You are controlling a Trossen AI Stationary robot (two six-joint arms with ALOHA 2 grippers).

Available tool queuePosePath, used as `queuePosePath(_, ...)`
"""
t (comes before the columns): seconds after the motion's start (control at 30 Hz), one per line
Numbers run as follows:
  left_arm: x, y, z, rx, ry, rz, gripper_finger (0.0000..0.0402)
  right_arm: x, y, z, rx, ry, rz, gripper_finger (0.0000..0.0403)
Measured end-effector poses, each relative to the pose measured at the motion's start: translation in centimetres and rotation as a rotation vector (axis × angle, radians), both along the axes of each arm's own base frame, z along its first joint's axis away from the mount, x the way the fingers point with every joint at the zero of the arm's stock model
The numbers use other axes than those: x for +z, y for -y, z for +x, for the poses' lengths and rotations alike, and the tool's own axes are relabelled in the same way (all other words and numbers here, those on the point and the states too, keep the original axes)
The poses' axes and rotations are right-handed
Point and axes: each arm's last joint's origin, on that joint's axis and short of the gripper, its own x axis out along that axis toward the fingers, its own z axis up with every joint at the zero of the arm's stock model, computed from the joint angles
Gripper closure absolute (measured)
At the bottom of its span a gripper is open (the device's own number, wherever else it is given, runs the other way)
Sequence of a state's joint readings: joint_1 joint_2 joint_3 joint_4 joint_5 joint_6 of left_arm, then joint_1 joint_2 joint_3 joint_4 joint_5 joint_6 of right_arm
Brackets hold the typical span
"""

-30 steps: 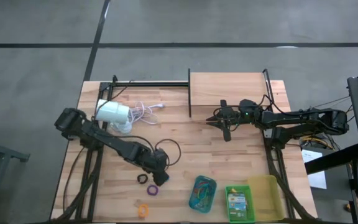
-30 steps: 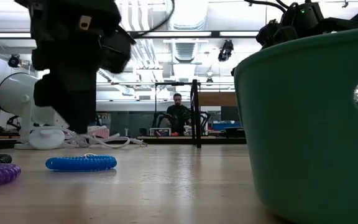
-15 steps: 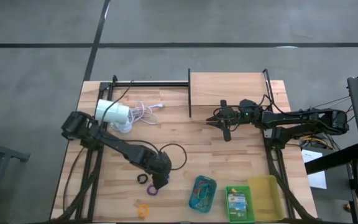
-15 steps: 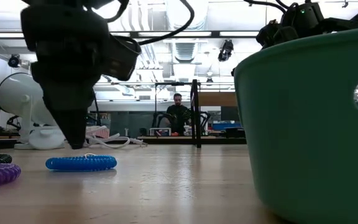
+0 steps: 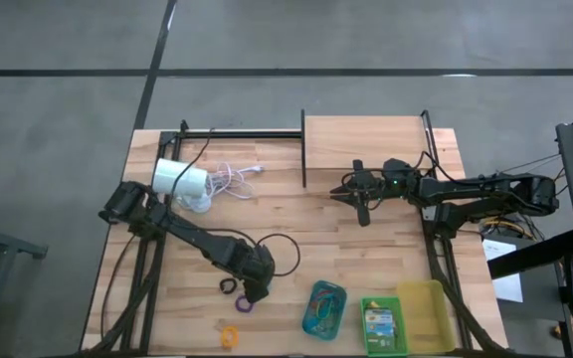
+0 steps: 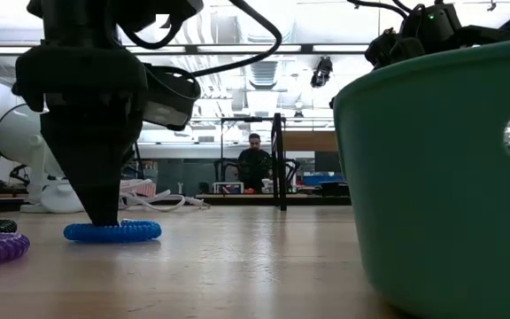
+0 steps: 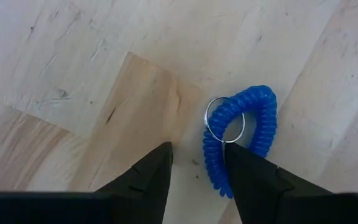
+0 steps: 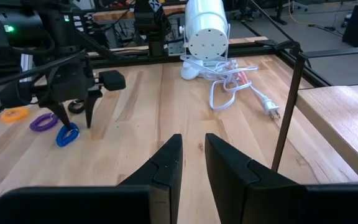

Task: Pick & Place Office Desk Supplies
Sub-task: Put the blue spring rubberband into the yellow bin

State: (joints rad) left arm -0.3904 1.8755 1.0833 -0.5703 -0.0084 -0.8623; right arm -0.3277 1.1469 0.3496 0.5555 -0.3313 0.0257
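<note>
My left hand (image 5: 256,293) is down at the near-middle of the worktop (image 5: 296,234), fingers pointing straight at the wood and spread a little apart. The blue coiled loop (image 7: 240,138) lies flat on the worktop right at my fingertips: in the left wrist view 1 finger sits on the loop's edge, over the small metal ring fixed to it, while the other finger touches bare wood just beside it. So the loop is not yet between my fingers; it lies to 1 side, and I grip nothing.

Just left of my hand lie the purple loop (image 5: 243,304) and the black loop (image 5: 228,286), close together, and the orange loop (image 5: 229,336) rests nearer the worktop's near edge. To the right stand the teal tray (image 5: 323,308), the green tray (image 5: 383,325) with a crayon box in it, and the yellow tray (image 5: 425,316).

My right hand (image 5: 359,201) hangs over the far right part of the worktop, well apart from all this, its fingers slightly open and empty.
</note>
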Motion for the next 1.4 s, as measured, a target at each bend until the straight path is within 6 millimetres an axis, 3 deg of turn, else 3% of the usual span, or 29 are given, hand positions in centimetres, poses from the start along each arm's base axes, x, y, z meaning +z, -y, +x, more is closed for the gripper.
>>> queuePosePath(0.4, 0.0, -0.1, 0.1, -0.001, 0.007, 0.031, 0.036, 0.0, 0.0, 0.0, 0.0, 0.0, 0.0, 0.0335)
queuePosePath(0.77, 0.5, 0.0, 0.6, -0.016, 0.082, 0.03, 0.0372, 0.0, 0.0, 0.0, -0.001, 0.0, 0.0, 0.0335)
queuePosePath(1.1, 5.3, -0.4, 2.4, -0.154, 0.235, 0.122, 0.0373, 0.0, 0.0, 0.0, 0.0, -0.001, 0.0, 0.0335)
queuePosePath(1.27, 8.0, -1.1, 4.8, -0.239, 0.414, 0.254, 0.0373, 0.0, 0.0, 0.0, 0.0, 0.0, 0.0, 0.0335)
queuePosePath(1.4, 9.6, -1.9, 7.0, -0.333, 0.662, 0.36, 0.0373, 0.0, 0.0, 0.0, 0.0, 0.0, 0.0, 0.0335)
